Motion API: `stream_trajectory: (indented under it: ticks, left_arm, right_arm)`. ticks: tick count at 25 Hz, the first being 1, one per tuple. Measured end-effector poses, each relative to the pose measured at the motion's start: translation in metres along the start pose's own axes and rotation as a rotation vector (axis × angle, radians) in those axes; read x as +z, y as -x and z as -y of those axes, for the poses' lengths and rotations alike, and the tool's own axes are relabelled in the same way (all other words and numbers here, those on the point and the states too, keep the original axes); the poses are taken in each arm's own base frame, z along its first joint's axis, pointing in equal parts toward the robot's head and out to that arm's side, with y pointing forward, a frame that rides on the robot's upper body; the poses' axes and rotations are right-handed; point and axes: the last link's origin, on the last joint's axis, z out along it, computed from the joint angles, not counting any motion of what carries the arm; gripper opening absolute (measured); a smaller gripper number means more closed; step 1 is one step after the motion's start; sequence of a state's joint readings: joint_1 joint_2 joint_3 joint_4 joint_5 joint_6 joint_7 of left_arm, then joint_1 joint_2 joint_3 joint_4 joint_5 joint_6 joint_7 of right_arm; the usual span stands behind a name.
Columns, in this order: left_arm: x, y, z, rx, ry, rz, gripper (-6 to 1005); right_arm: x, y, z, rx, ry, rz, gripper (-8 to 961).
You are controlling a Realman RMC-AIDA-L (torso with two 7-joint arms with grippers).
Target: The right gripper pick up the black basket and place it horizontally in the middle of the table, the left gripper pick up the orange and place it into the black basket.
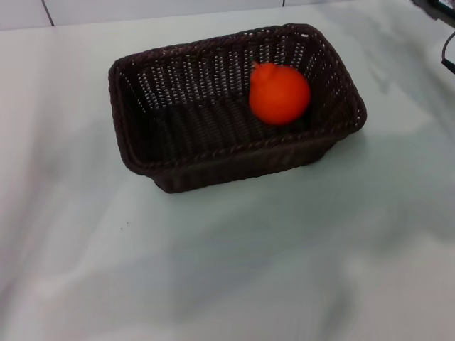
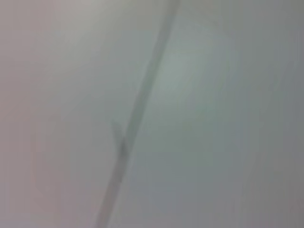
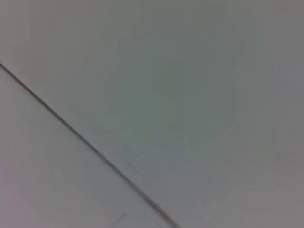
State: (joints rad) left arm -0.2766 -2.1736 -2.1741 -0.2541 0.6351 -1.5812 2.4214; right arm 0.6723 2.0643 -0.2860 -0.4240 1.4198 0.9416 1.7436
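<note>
The black basket [image 1: 234, 149] stands lengthwise across the middle of the white table [image 1: 227, 270] in the head view. The orange [image 1: 279, 94] lies inside the basket at its right end, near the far wall, stem end pointing up and left. A black piece of my right arm [image 1: 437, 8] shows at the top right corner, well clear of the basket. My left gripper is out of the head view. Both wrist views show only a pale surface, each crossed by a thin line, in the left [image 2: 137, 114] and in the right [image 3: 85, 140].
A thin dark cable [image 1: 448, 57] hangs at the right edge under the arm piece. A pale wall strip [image 1: 142, 8] runs behind the table's far edge. Bare white tabletop lies all around the basket.
</note>
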Motion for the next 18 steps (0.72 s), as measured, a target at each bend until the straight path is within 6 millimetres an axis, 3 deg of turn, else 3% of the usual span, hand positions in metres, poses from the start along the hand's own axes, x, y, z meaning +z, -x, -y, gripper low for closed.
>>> stream_trajectory:
  ticks: [5, 8, 18]
  left_arm:
    - [-0.036, -0.012, 0.020, 0.010, -0.191, -0.095, 911]
    - [-0.051, -0.016, 0.020, 0.030, -0.248, -0.141, 907]
    - [-0.065, -0.018, 0.018, 0.029, -0.300, -0.184, 904]
  right_arm:
    - [0.000, 0.006, -0.006, -0.079, 0.049, -0.162, 930]
    - [-0.003, 0.007, -0.007, -0.110, 0.063, -0.239, 930]
    - [-0.007, 0.003, -0.004, -0.141, 0.059, -0.325, 930]
